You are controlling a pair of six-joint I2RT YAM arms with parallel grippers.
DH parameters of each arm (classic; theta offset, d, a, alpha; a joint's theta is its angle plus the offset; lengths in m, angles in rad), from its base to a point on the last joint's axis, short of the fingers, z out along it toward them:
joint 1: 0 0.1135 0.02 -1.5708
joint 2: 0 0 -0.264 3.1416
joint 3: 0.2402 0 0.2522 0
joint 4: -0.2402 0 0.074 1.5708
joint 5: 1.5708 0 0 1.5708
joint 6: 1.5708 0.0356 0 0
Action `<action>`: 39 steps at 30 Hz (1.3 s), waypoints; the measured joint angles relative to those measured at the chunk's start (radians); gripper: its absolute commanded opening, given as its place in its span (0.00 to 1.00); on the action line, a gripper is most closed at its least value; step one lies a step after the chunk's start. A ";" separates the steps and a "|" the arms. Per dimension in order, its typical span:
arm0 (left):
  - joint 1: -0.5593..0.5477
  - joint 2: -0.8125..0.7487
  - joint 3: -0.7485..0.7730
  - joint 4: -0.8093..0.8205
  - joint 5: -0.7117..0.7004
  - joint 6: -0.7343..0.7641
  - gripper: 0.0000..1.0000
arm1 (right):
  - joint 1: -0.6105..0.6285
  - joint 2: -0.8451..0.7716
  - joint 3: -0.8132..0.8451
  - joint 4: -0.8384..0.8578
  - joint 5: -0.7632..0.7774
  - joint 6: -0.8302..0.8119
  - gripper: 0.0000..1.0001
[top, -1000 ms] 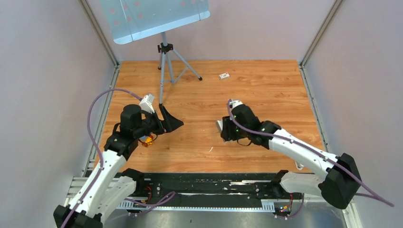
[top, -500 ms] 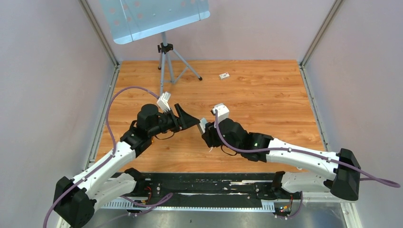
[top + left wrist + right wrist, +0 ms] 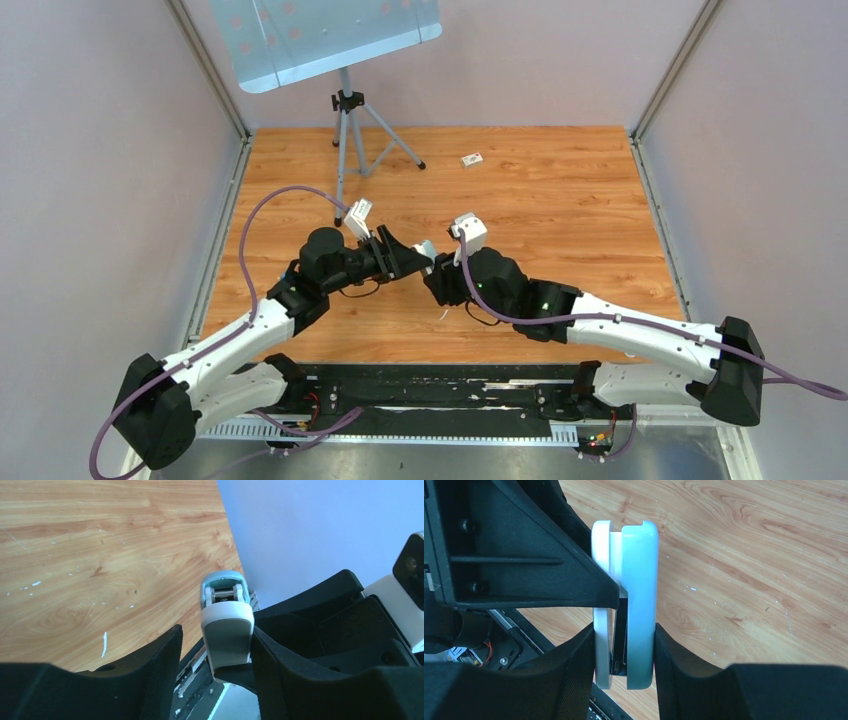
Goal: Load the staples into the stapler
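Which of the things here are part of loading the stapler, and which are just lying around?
For the job:
- the stapler, clamped in the right gripper
- the left gripper, open around the stapler's end
- no staples in view

Lying about:
- the small white box, far at the back
- the tripod stand with its panel

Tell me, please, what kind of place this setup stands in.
Probably a robotics lab's enclosed test cell. Plain walls box in a wooden tabletop, two robot arms sit on a rail at its near edge, and a tripod carries a panel.
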 measured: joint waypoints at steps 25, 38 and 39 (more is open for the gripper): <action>-0.006 -0.071 -0.035 0.040 0.158 0.277 0.00 | -0.291 -0.304 -0.148 0.035 -0.596 -0.101 0.74; -0.007 -0.123 -0.077 0.286 0.383 0.302 0.00 | -0.383 -0.248 -0.185 0.143 -1.024 -0.007 0.63; -0.007 -0.122 -0.081 0.307 0.392 0.296 0.00 | -0.383 -0.230 -0.191 0.166 -1.046 0.003 0.61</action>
